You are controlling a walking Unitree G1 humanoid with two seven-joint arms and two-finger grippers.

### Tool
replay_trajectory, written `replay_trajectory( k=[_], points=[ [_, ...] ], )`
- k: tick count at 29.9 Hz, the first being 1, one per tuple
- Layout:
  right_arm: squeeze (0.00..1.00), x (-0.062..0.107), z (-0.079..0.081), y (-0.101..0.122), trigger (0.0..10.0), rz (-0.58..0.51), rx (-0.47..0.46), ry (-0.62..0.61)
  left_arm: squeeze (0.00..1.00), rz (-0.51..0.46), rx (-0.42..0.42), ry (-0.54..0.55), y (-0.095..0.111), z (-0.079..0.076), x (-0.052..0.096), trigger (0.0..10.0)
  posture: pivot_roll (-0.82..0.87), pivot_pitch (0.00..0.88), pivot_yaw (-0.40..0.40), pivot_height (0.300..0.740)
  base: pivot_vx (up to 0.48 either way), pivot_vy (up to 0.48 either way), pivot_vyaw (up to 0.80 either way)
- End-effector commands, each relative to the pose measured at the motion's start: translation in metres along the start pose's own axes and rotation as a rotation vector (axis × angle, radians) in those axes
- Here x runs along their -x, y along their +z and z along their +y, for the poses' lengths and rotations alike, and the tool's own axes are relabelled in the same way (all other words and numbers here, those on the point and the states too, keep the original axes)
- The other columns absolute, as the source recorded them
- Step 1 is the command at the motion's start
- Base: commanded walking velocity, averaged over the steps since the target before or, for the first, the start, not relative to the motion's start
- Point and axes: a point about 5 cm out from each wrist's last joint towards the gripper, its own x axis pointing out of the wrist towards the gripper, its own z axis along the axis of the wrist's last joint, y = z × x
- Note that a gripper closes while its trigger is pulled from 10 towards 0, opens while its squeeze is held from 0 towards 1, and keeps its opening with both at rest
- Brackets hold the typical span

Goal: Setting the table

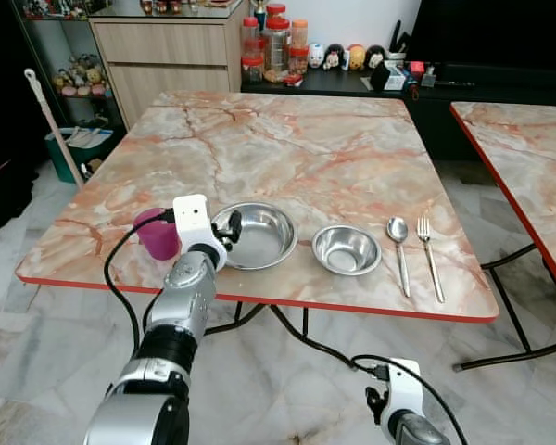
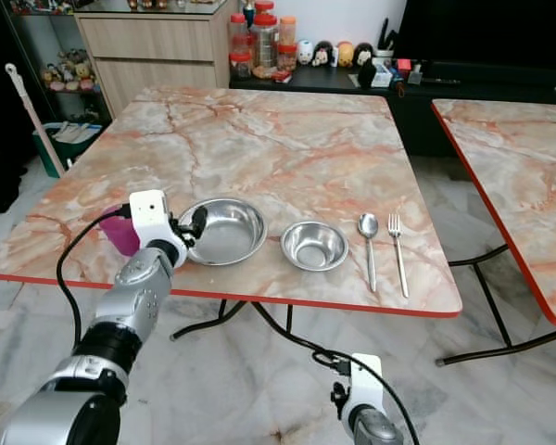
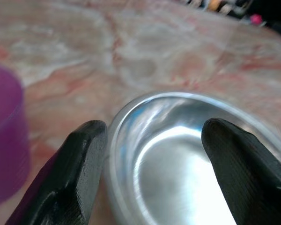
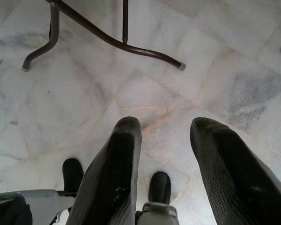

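Marble table [image 1: 287, 139] with place setting along its near edge. Left gripper [image 3: 152, 164], jaws wide, straddles the near-left rim of the large steel bowl [image 1: 257, 234]; a purple cup [image 1: 157, 233] stands just left of that bowl, a small bowl [image 1: 347, 249], spoon [image 1: 399, 248] and fork [image 1: 430, 256] to its right. Right gripper [image 4: 161, 164] hangs over the floor, jaws apart.

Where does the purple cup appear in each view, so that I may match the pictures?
Left eye view: purple cup near the table's front left edge.
Right eye view: same place, partly behind the left arm.
Left wrist view: blurred beside one finger.
Right wrist view: marble floor, no cup.
Shared landmark: large steel bowl.
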Motion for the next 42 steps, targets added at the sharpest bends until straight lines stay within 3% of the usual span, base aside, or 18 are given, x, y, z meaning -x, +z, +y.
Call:
replay_trajectory(
  k=[1, 12, 17, 27, 28, 29, 42],
  points=[
    [0.0, 0.0, -0.002, -0.001, 10.0, 0.004, -0.018, -0.008, 0.0, 0.036, -0.029, 0.042, -0.001, 0.005, -0.003, 10.0, 0.03, 0.0, -0.008, 0.74, 0.0, 0.0, 0.0],
    [0.0, 0.001, -0.003, -0.002, 10.0, 0.006, -0.019, -0.009, 0.0, 0.11, 0.009, 0.099, -0.013, 0.013, -0.003, 10.0, 0.03, 0.0, -0.009, 0.74, 0.0, 0.0, 0.0],
    [0.0, 0.001, -0.003, -0.002, 10.0, 0.005, -0.019, -0.008, 0.0, 0.168, 0.126, 0.084, -0.023, 0.012, -0.001, 10.0, 0.03, 0.0, -0.01, 0.74, 0.0, 0.0, 0.0],
    [0.0, 0.001, -0.003, -0.002, 10.0, 0.008, -0.019, -0.005, 0.0, 0.193, 0.231, 0.066, -0.025, 0.012, -0.001, 9.7, 0.03, 0.0, -0.011, 0.74, 0.0, 0.0, 0.0],
    [0.0, 0.001, -0.003, -0.002, 10.0, 0.008, -0.019, -0.005, 0.0, 0.194, 0.235, 0.068, -0.025, 0.013, -0.001, 3.8, 0.04, 0.0, -0.012, 0.74, 0.0, 0.0, 0.0],
    [0.0, 0.001, -0.003, -0.002, 10.0, 0.008, -0.018, -0.005, 0.0, 0.194, 0.234, 0.07, -0.025, 0.013, -0.001, 0.0, 0.04, 0.0, -0.012, 0.74, 0.0, 0.0, 0.0],
    [0.0, 0.0, 0.0, 0.0, 10.0, 0.005, -0.015, 0.003, 0.0, 0.189, 0.207, 0.076, -0.022, 0.016, -0.001, 0.0, 0.04, 0.0, -0.013, 0.74, 0.0, 0.0, 0.0]
  ],
)
